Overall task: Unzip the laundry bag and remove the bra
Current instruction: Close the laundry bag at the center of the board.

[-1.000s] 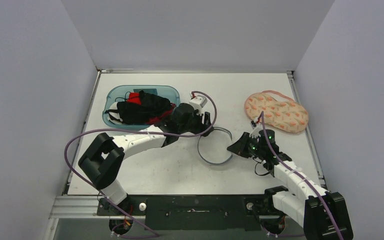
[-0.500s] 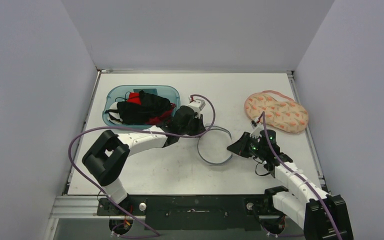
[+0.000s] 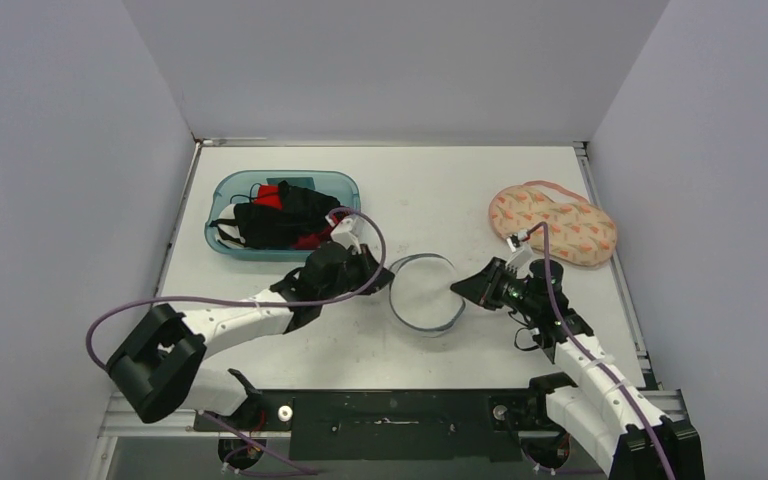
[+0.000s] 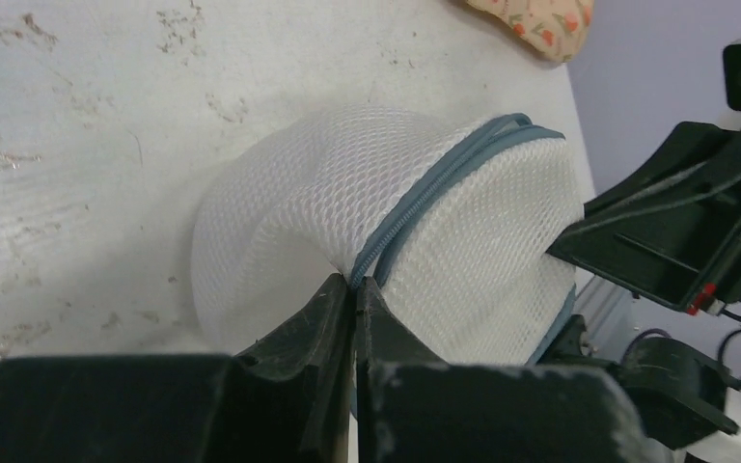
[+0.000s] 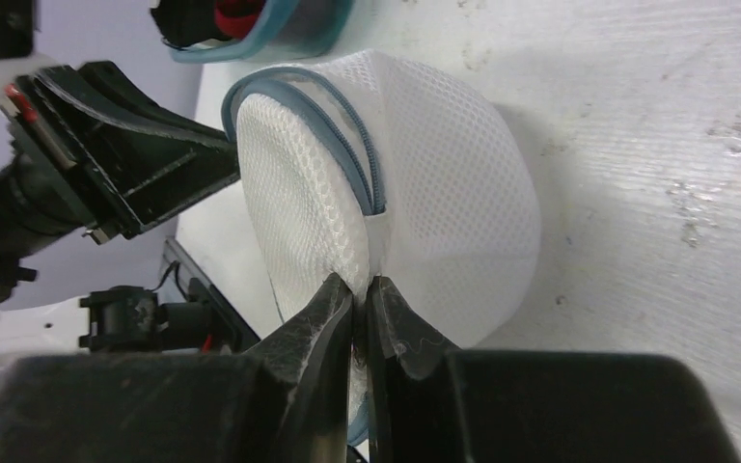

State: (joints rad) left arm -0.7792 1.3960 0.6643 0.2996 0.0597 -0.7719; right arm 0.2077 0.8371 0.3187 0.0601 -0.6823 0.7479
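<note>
The laundry bag (image 3: 425, 297) is a white mesh dome with a grey-blue zipper (image 4: 444, 188), standing mid-table between both arms. My left gripper (image 3: 382, 276) is shut on the bag's left side, pinching the mesh right at the zipper line (image 4: 355, 282). From the other side, my right gripper (image 3: 458, 291) is shut on a fold of the mesh (image 5: 361, 282). The zipper band (image 5: 347, 145) curves over the top of the bag (image 5: 434, 174). I cannot see inside the bag. A peach floral bra (image 3: 552, 222) lies on the table at the back right, apart from both grippers.
A teal bin (image 3: 222, 190) at the back left holds black and red garments. Grey walls close in the table on the left, back and right. The arms' black base rail (image 3: 390, 415) runs along the near edge.
My left arm has swung from the bag's far side down to its left side and shut on the mesh. The bag has stayed in about the same spot. The right gripper kept its hold.
</note>
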